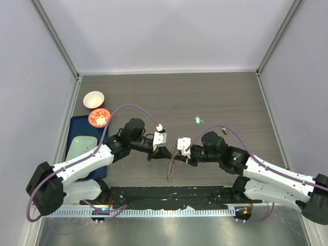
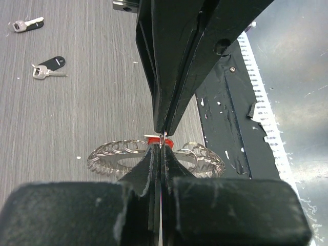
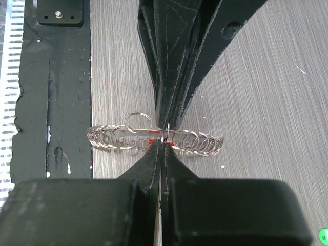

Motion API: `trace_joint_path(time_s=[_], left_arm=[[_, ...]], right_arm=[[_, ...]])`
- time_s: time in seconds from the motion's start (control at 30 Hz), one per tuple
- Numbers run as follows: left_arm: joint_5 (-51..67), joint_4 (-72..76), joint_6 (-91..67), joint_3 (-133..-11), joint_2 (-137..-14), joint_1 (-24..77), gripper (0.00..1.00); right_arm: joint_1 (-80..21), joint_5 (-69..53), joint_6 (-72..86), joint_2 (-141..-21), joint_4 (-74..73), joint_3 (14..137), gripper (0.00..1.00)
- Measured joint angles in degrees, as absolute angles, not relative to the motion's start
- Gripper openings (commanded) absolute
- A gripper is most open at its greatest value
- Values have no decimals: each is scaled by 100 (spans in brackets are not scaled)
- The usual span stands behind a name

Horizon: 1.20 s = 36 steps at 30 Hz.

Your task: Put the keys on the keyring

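The keyring hangs edge-on between my two arms near the table's front middle. In the right wrist view the keyring is a row of silver loops, and my right gripper is shut on one of them. My left gripper is shut on a thin metal sliver, with the red key right behind its tips against the keyring. From above, the left gripper and right gripper almost touch. Two black keys lie on the table. A green key lies further back.
A white bowl and an orange bowl stand at the far left by a blue tray that holds a pale green piece. A black mat runs along the near edge in front of the keyring.
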<state>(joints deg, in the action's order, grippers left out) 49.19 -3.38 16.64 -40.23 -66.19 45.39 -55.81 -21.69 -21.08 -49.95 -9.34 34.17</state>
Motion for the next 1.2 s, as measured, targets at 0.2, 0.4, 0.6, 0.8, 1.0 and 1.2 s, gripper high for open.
trace_joint_path(time_s=[0.2, 0.4, 0.6, 0.8, 1.0, 1.2], left_arm=[[4729, 165, 1205, -3682, -6368, 4576, 0], [4484, 659, 607, -3430, -6241, 4580, 0], [4119, 1376, -121, -3033, -6040, 4589, 0], [3708, 2296, -871, -2480, -5804, 4604, 0], [3345, 2915, -1334, -2147, -5603, 4615, 0], [2849, 3385, -1599, -1822, -5290, 4648, 0]], right_arm=[[-5583, -2161, -2104, -4995, -930, 3415, 1], [-5581, -2141, -2106, -4984, -906, 3415, 1], [-5583, -2128, -2106, -4987, -882, 3415, 1], [-5621, -2069, -2108, -4987, -851, 3415, 1], [-5682, -1927, -2112, -5054, -746, 3415, 1], [-5769, -1682, -2117, -5065, -561, 3415, 1]])
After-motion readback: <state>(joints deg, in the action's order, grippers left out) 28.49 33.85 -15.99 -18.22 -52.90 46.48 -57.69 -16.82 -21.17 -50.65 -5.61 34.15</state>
